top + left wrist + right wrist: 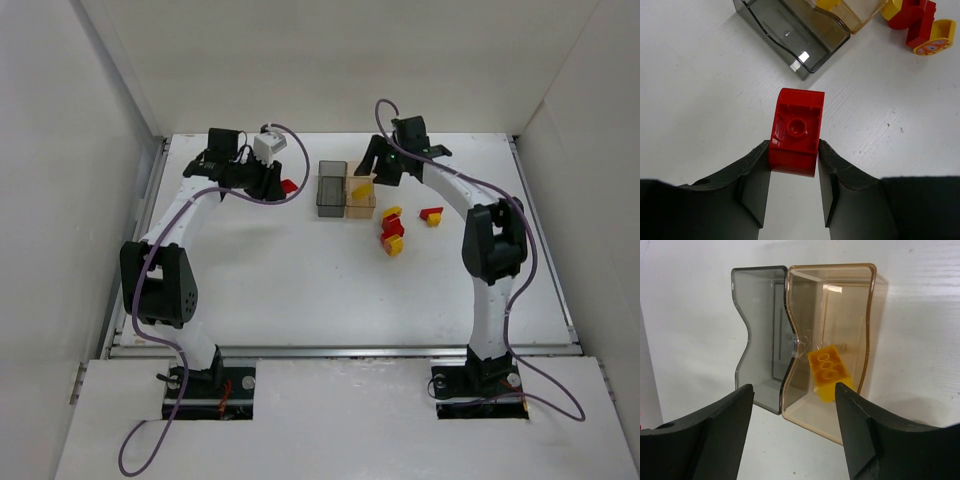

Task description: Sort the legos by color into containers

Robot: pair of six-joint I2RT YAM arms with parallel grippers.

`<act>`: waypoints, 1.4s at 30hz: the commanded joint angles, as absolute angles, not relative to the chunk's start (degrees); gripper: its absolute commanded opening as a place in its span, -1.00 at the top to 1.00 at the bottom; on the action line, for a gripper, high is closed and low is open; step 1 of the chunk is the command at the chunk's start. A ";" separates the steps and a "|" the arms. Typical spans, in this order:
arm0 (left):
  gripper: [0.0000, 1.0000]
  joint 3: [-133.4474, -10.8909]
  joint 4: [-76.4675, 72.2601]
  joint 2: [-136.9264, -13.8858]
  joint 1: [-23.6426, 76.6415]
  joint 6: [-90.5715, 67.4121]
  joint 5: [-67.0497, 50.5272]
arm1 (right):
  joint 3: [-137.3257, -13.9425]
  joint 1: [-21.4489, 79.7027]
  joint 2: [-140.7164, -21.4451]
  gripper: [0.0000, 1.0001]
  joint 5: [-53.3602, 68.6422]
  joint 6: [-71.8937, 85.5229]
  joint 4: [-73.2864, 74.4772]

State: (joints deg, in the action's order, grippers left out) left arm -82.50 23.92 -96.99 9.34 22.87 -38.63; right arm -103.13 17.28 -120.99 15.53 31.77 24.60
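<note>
White table (300, 290), white walls (330, 60), scattered legos (392, 235)

Robotics lab test cell, white table (300, 290), plain white walls (330, 60) enclosing, bolted robot arms (480, 250)

The left wrist view's top edge crops the amber bin (865, 17) and loose bricks (917, 22); from above, the left hand (279, 183) hides most of its red brick (290, 186). The loose bricks' shapes there are too small to tell.
</note>
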 commanded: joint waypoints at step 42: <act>0.20 -105.91 12.48 -121.64 22.59 -6.59 -20.21 | -91.85 11.78 -100.55 -0.51 8.70 25.93 27.07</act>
State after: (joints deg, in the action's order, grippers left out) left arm -103.15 11.16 -122.19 22.39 -5.13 -20.80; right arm -92.49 12.03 -103.63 9.76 26.79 28.25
